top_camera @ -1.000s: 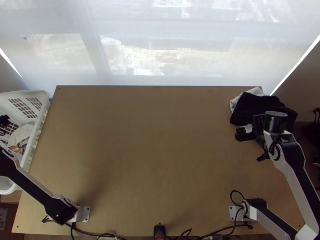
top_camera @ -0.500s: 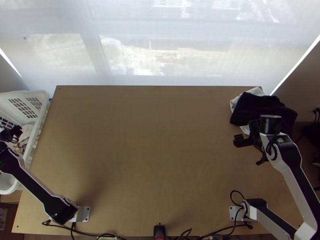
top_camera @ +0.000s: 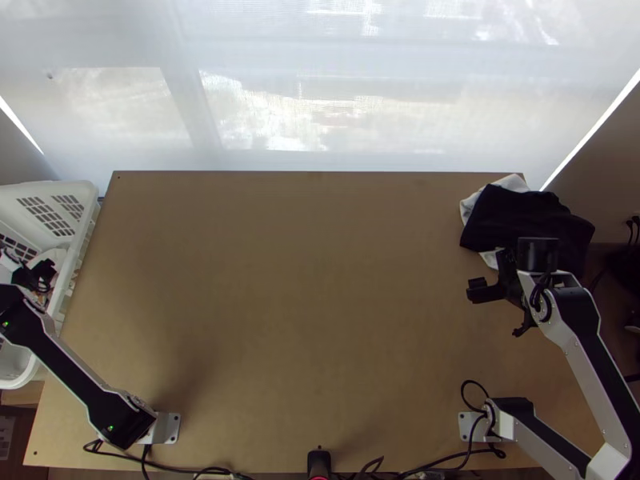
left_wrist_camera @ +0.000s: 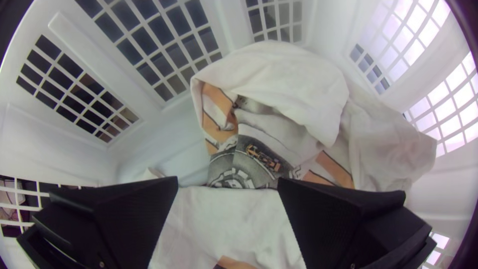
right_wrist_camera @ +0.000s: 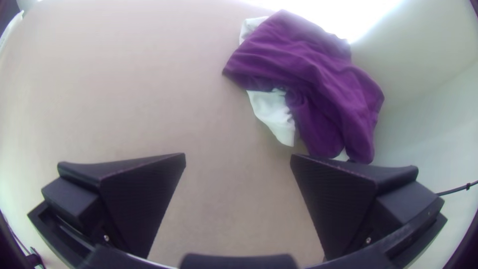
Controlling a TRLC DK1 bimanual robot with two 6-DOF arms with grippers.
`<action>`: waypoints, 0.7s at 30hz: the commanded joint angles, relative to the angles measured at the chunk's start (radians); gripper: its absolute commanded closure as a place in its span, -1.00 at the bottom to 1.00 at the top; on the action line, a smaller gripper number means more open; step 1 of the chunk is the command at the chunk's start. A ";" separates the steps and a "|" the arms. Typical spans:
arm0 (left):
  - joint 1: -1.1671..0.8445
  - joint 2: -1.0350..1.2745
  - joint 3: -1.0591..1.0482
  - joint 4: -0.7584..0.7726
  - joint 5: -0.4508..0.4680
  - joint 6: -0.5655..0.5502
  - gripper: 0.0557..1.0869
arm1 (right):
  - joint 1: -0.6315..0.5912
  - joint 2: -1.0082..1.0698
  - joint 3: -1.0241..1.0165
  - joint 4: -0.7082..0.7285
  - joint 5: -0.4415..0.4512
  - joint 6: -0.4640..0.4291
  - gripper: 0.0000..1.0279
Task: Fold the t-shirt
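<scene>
The white basket point(top_camera: 86, 206) surrounds the left gripper point(top_camera: 48, 277), spread wide and empty above a bunched white t-shirt point(left_wrist_camera: 294, 77) with orange patches and a small orange car. Dark rumpled cloth point(top_camera: 512, 214) lies near the right gripper point(top_camera: 474, 290), wide apart, empty.

You can't read any text, brand or number here. At the lower left edge of the top view, you have a pale label point(top_camera: 6, 437) beside the table point(top_camera: 320, 320), its marks too small to make out. In the left wrist view, the white printed garment point(left_wrist_camera: 271, 74) in the basket point(left_wrist_camera: 164, 130) shows you small dark marks beside its orange car picture point(left_wrist_camera: 263, 157); you can't tell whether they are letters.
</scene>
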 commanded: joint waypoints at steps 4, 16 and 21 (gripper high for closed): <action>-0.003 0.081 0.012 -0.081 0.001 -0.025 -0.90 | -0.010 0.000 -0.011 -0.011 -0.001 -0.002 -0.91; 0.003 0.103 0.016 -0.136 0.001 -0.023 -0.90 | -0.024 -0.007 -0.027 -0.014 -0.001 0.000 -0.91; 0.004 0.115 0.014 -0.138 -0.003 -0.039 -0.90 | -0.033 -0.010 -0.021 -0.023 -0.002 0.000 -0.91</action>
